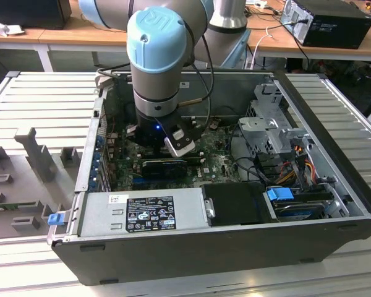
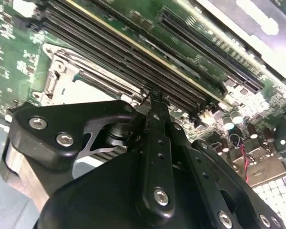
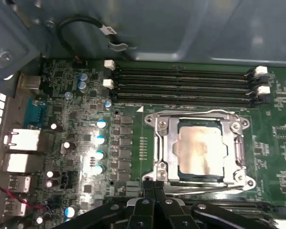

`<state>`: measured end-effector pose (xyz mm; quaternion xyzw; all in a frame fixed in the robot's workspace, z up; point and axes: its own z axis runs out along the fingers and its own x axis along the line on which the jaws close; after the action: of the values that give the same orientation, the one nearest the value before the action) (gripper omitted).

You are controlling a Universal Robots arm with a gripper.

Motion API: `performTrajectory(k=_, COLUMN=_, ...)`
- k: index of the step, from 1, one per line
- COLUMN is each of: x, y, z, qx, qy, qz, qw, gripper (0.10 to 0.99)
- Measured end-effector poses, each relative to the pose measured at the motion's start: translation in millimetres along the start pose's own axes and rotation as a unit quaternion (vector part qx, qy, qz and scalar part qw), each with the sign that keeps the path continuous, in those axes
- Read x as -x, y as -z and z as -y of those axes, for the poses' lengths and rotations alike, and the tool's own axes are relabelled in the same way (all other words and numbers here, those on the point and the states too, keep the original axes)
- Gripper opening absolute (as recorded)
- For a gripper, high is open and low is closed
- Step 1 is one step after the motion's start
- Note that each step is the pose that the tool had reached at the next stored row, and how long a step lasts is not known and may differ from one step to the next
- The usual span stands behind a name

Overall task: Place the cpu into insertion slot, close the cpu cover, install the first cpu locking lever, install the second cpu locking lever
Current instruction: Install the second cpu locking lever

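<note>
The cpu, a pale silver square, lies in the insertion slot on the green motherboard. The cpu cover, a metal frame with a square window, lies flat over the chip's edges. A thin wire lever runs along the socket side by the memory slots, and another along the side nearest my fingers. My gripper is shut, its black tips together just at the socket's edge. In the second wrist view the gripper points down beside the socket frame. In the exterior view the arm's wrist reaches into the open computer case.
Several long black memory slots run beside the socket. A black block sits below the wrist. The power supply, drive cage and loose cables crowd the case's near and right sides. A grey fixture stands outside, at the exterior view's left.
</note>
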<state>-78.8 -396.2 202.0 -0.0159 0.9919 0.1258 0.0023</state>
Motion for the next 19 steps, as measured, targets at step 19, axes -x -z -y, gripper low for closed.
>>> performTrajectory(k=19, x=0.1, y=37.7, z=-10.3, qx=0.0188, qy=0.000, qz=0.0003, qw=0.9998, gripper=0.106)
